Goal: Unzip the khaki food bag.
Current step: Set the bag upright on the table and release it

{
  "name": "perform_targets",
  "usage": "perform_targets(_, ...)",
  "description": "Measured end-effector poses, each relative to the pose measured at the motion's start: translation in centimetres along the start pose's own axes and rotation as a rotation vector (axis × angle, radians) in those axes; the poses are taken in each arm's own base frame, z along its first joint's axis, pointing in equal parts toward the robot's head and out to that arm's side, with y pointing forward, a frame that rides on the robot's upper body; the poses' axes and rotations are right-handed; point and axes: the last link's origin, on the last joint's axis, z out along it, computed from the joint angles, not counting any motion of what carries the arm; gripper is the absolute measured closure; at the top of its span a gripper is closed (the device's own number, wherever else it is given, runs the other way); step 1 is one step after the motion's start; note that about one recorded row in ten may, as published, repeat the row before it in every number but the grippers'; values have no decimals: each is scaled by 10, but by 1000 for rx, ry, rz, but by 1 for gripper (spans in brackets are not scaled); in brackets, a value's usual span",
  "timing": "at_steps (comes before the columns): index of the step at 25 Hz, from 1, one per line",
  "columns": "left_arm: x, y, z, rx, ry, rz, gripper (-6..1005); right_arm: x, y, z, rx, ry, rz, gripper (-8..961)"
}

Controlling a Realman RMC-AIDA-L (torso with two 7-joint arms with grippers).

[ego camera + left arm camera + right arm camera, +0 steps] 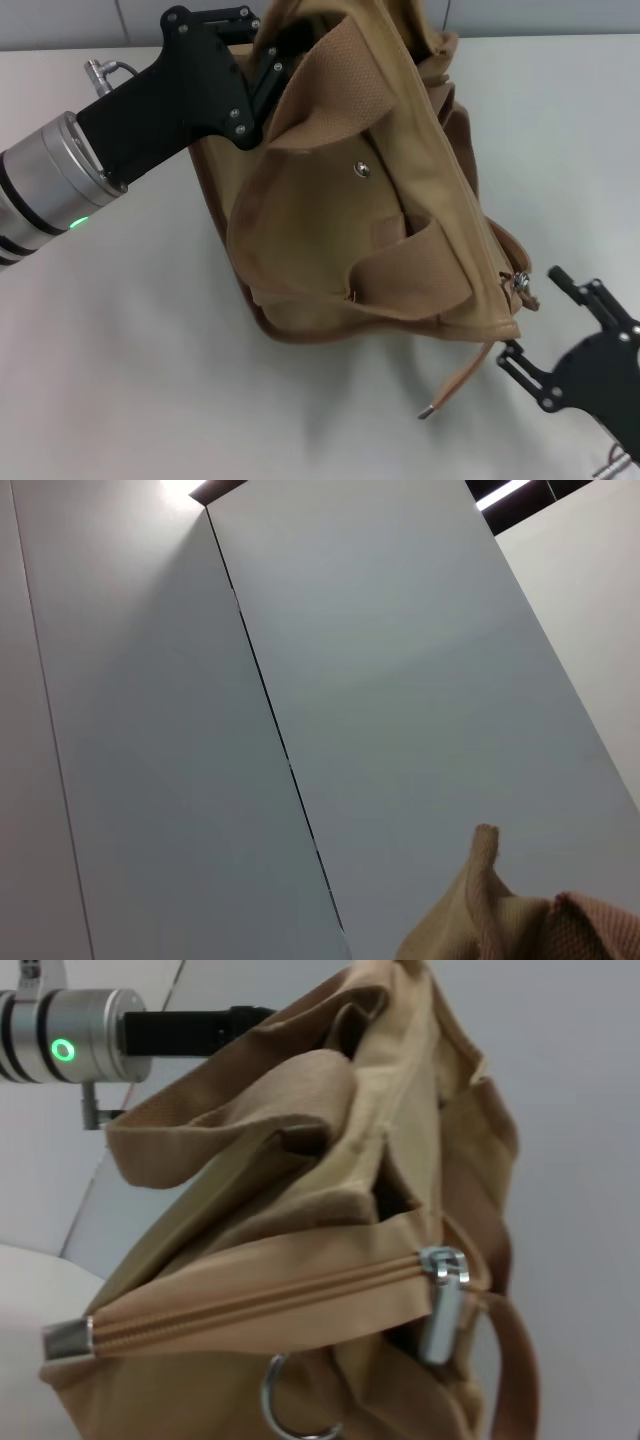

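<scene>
Khaki food bag (390,200), 2 handles

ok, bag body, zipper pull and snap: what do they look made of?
The boxy khaki canvas food bag: woven cloth, matte, with visible weave on the wide webbing handle. The silver zipper pull: looks like polished metal, since it glints. The small round snap on the front: probably metal too, shiny grey. The strip along the zipper seems to be a tan fabric tape.
</scene>
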Motion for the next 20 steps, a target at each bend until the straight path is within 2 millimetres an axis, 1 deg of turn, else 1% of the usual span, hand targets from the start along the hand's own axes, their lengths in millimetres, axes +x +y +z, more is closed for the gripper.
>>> perform_targets(3, 0, 0, -1, 1, -1, -1, 911, -1, 2, 12, -6, -7, 5, 220)
perform_targets(7, 0, 2, -3, 4, -2, -4, 907, -3, 5, 29, 25, 0, -62, 269)
perform_targets(10, -2, 4, -4, 6, -2, -13, 904, -1, 7, 47, 56, 41, -125, 326)
perform_targets(11, -2, 5, -4, 8, -2, -16, 903, 0, 6, 56, 72, 63, -148, 348)
perform_targets(12, -3, 6, -5, 8, -3, -19, 902, 0, 6, 56, 72, 63, -148, 370)
perform_targets(14, -3, 8, -7, 11, -6, -26, 900, 0, 2, 62, 106, 69, -167, 415)
perform_targets(17, -6, 14, -13, 14, -14, -41, 897, -2, -10, 67, 171, 66, -191, 481)
perform_targets(20, -10, 27, -21, 3, -30, -51, 894, -5, -25, 71, 241, 50, -205, 560)
